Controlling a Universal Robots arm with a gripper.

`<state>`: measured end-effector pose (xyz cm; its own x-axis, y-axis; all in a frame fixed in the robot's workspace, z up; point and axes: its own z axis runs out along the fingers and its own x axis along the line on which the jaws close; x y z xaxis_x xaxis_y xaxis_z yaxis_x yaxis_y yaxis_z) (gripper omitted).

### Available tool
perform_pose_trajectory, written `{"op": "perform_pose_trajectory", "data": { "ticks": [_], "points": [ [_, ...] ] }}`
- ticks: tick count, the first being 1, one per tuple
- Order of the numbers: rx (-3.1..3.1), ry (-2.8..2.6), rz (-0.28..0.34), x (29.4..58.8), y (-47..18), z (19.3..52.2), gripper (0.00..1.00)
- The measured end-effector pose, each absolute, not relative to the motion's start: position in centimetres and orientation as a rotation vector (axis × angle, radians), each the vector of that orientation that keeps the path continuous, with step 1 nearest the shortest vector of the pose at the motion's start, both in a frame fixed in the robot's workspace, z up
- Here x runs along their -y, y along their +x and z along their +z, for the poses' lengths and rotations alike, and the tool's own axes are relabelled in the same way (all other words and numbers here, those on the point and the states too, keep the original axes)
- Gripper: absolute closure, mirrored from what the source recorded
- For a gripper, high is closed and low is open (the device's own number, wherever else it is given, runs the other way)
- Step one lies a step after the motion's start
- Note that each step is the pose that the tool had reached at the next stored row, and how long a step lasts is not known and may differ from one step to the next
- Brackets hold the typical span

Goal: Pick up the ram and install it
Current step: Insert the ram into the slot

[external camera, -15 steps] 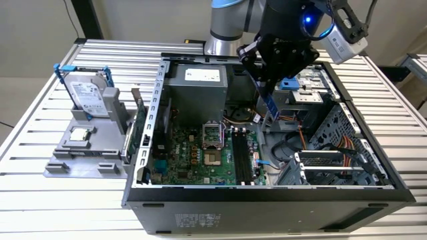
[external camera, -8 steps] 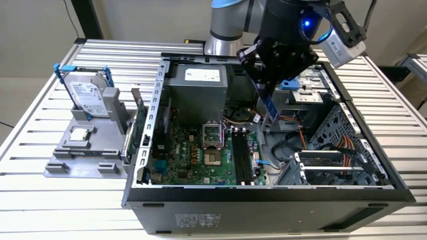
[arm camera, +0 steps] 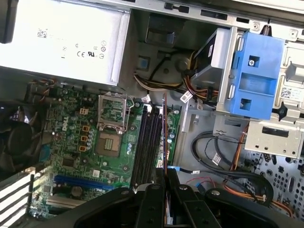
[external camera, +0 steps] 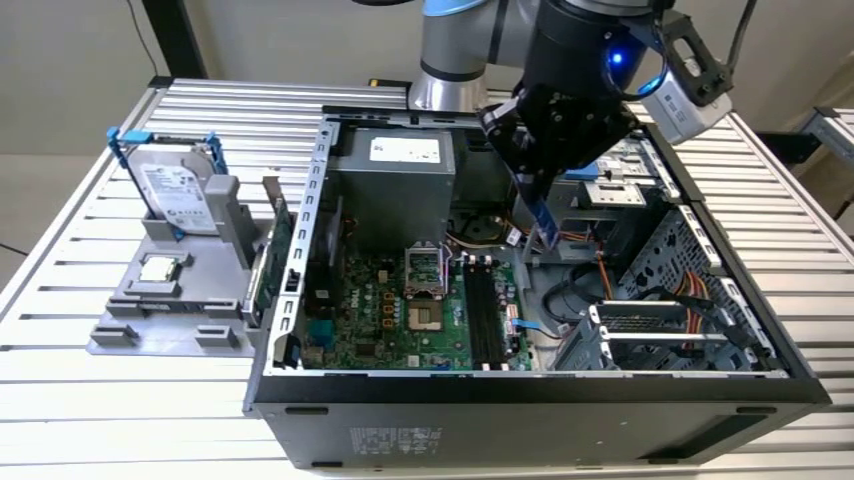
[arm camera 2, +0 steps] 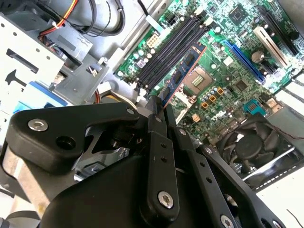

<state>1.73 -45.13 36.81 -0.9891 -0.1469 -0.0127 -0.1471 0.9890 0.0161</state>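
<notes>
The gripper point(arm camera 2: 159, 111) was clamped on the ram point(arm camera 2: 183, 73), held edge-down above the black memory slots point(arm camera: 146, 142) of the motherboard point(external camera: 400, 305). A tilted or offset stick could be jammed against a slot. The open computer case point(external camera: 534, 385) was set on a slatted metal table point(external camera: 80, 400).

claw point(external camera: 541, 222) grips ram point(external camera: 543, 228) upright above motherboard point(external camera: 400, 315) in open case point(external camera: 747, 300).

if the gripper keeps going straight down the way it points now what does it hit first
Most likely the black memory slots on the motherboard. The gripper holds the ram edge-down above them, so the stick's lower edge would land first. Whether it lines up with one slot exactly is unclear.
</notes>
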Motion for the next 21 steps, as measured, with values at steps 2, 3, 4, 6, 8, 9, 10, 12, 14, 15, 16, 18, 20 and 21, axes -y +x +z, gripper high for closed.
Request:
{"op": "perform_pose_trajectory", "data": {
  "ticks": [2,3,4,6,8,9,10,12,14,15,16,18,20,21],
  "points": [
    [-3.122,-0.227,0.027,45.13,1.82,36.62,1.0],
    [-3.122,-0.223,0.027,45.13,1.87,36.51,1.0],
    [-3.122,-0.216,0.027,45.13,1.9,36.44,1.0],
    [-3.124,-0.19,0.026,45.13,1.94,36.27,1.0],
    [-3.125,-0.163,0.026,45.13,1.97,36.11,1.0],
    [-3.126,-0.15,0.026,45.13,1.99,36.05,1.0],
    [-3.126,-0.144,0.026,45.13,2.0,36.01,1.0],
    [-3.126,-0.143,0.026,45.13,2.0,36.0,1.0],
    [-3.126,-0.143,0.026,45.13,2.01,35.98,1.0],
    [-3.126,-0.143,0.026,45.13,2.01,35.97,1.0],
    [-3.126,-0.143,0.027,45.13,2.01,35.93,1.0],
    [-3.126,-0.143,0.026,45.13,2.01,35.93,1.0],
    [-3.126,-0.143,0.026,45.13,2.01,35.86,1.0],
    [-3.126,-0.143,0.026,45.13,2.01,35.83,1.0]
  ]
}}
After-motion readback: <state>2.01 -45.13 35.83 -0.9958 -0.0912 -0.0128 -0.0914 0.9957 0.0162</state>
